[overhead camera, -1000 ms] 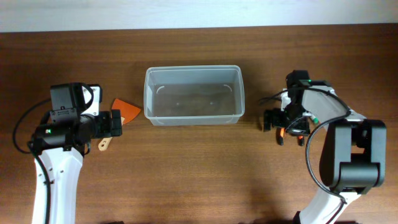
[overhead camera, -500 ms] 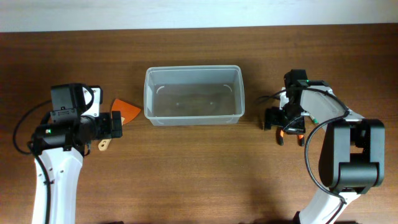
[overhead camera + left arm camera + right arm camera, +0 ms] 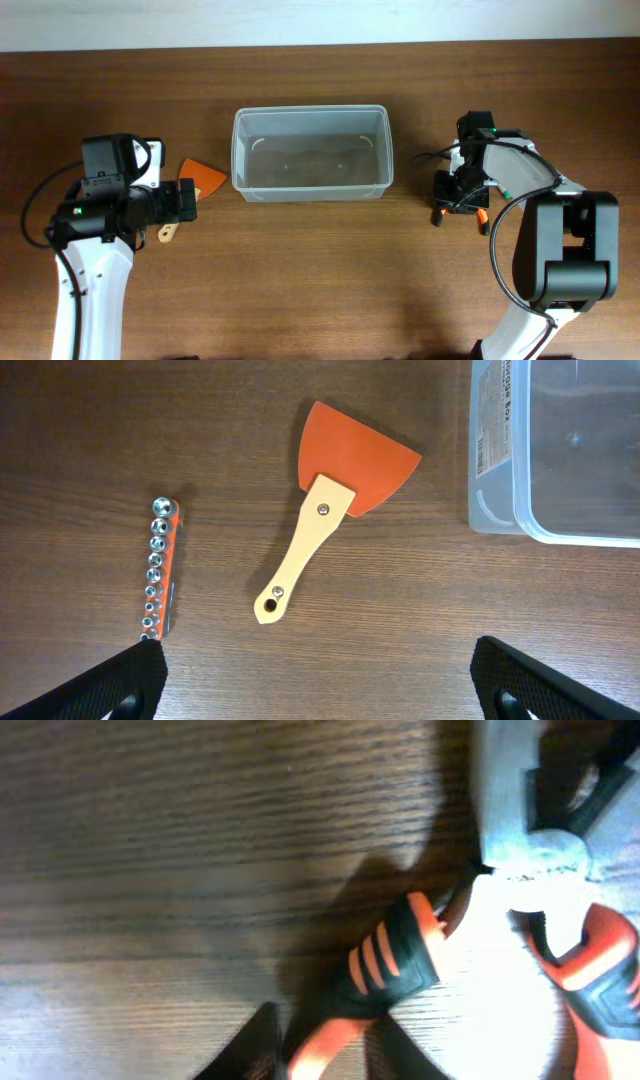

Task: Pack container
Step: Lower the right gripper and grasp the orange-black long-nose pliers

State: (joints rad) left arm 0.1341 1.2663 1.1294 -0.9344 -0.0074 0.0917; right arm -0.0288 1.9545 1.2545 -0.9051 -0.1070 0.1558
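The container (image 3: 310,153), a clear rectangular tub, stands at the table's middle with nothing in it; its corner shows in the left wrist view (image 3: 560,460). My left gripper (image 3: 320,682) hangs open over bare wood, short of an orange scraper (image 3: 345,470) with a wooden handle and a rail of sockets (image 3: 160,565). To the right of the tub, my right gripper (image 3: 325,1055) is closing on one orange-and-black handle of a pair of pliers (image 3: 390,965) lying on the table. The pliers' other handle (image 3: 600,975) curves away at the right.
The scraper (image 3: 200,176) lies between the left arm and the tub's left wall. The right arm's base (image 3: 565,250) stands at the table's right side. A bright glare washes out the wood around the pliers in the right wrist view.
The right gripper's jaws are closing around the pliers handle. The left arm, the scraper and the tub have not moved.
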